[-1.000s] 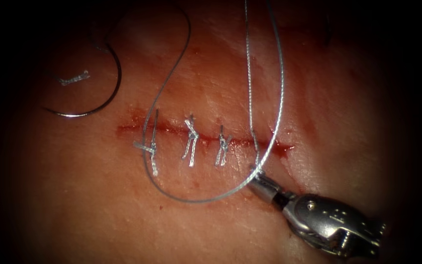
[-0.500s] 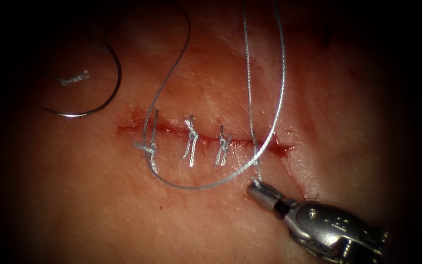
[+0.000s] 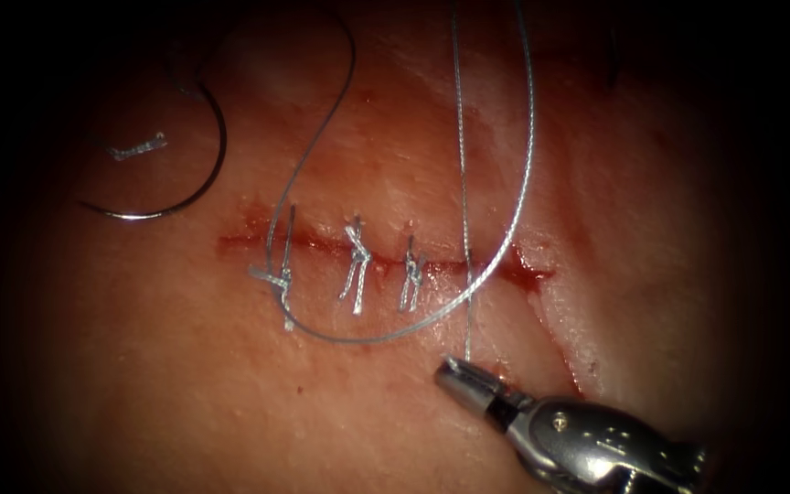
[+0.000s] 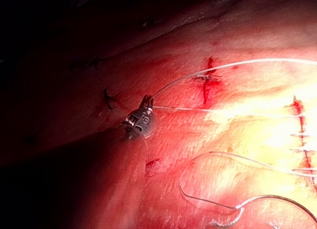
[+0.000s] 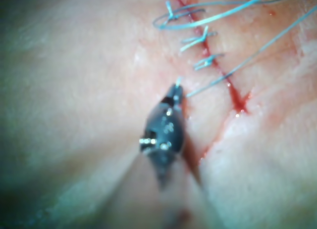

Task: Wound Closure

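The cut (image 3: 322,245) runs across the tissue (image 3: 185,366) and carries three knotted stitches (image 3: 357,267). Below its right end, my right tool (image 3: 453,370) has its jaws shut on the short end of the thread (image 3: 462,183). That strand rises taut from the jaws, crosses the cut and leaves the view upward. A slack loop (image 3: 368,337) of the thread hangs below the stitches. The curved needle (image 3: 185,205) lies free on the tissue, above and left of the cut, held by no tool. My left tool (image 4: 147,102) is shut on the thread, away from the cut.
A short cut piece of thread (image 3: 139,146) lies inside the needle's curve. Red fluid (image 3: 528,274) pools at the right end of the cut, and a red streak runs down from it toward the right tool's shaft (image 3: 596,444).
The right tool has moved down and to the left with the thread end, away from the cut. The strand has straightened and the slack loop has drawn up smaller.
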Available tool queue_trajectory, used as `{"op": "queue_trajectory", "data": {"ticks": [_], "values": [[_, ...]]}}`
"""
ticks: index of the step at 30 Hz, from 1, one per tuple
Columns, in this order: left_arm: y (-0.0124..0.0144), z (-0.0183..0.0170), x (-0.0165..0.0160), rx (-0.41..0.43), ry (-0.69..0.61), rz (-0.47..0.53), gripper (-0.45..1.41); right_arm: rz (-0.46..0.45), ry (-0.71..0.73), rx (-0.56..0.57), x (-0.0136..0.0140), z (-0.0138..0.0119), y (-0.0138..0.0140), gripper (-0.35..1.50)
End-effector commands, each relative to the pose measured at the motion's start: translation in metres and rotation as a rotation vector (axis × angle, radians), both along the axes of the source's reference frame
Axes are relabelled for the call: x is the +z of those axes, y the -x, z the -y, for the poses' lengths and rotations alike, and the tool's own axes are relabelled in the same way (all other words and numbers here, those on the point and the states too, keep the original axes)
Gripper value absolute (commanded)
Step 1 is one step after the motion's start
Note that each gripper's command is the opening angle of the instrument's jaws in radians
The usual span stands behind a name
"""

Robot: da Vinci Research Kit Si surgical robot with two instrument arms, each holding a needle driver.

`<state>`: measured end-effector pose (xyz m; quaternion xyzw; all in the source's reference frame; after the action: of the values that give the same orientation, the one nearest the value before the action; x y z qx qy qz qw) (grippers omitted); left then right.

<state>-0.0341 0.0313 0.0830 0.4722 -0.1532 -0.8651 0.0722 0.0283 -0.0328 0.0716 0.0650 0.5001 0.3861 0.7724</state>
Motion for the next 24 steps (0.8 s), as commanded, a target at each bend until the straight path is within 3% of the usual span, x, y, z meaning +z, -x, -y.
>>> {"op": "queue_trajectory", "data": {"ticks": [1, 13, 23, 24], "values": [[0.0006, -0.0007, 0.0004, -0.002, 0.009, 0.002, -0.45, -0.006, -0.004, -0.021, 0.0004, 0.0013, -0.0008, -0.35], [0.0007, -0.0009, 0.0005, -0.012, 0.021, -0.008, -0.45, -0.019, -0.005, -0.087, -0.0004, 0.0034, -0.0014, -0.35], [0.0009, 0.0015, -0.0013, 0.026, -0.009, 0.03, -0.45, -0.013, 0.01, -0.061, 0.0006, 0.0021, -0.0013, -0.35], [0.001, 0.002, -0.0019, 0.03, -0.015, 0.039, -0.45, -0.016, 0.01, -0.061, 0.0006, 0.0018, -0.0012, -0.21]]}}
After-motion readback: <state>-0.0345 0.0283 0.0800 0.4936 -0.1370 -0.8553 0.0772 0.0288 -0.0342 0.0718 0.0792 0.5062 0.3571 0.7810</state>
